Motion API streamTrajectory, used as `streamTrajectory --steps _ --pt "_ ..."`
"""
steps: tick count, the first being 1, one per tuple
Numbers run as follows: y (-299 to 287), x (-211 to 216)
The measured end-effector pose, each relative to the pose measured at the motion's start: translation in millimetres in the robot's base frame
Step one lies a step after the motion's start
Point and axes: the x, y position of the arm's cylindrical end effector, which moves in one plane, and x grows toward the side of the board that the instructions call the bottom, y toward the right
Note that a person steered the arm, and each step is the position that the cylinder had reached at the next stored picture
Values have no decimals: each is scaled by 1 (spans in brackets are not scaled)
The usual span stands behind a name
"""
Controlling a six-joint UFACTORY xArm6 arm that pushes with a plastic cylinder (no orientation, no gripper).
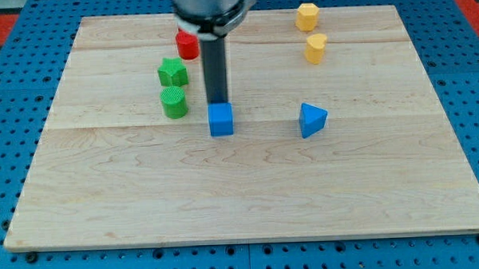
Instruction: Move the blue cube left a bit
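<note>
The blue cube [221, 120] sits near the middle of the wooden board [250, 198]. My tip [217, 102] is right at the cube's top edge, just behind it toward the view's top, touching or nearly touching it. The rod rises straight up from there to the arm at the view's top.
A green cylinder [174, 102] and a green star-like block [172, 72] lie left of the cube. A red block [188, 44] is just left of the rod. A blue triangular block [311, 119] lies to the right. Two yellow blocks, one [307, 16] above the other [315, 48], sit at the top right.
</note>
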Motion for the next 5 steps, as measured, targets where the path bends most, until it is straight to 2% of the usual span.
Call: streamTrajectory --steps 1,2,3,5 --pt "16 18" --pt "50 13" --pt "84 48" --pt "-30 36"
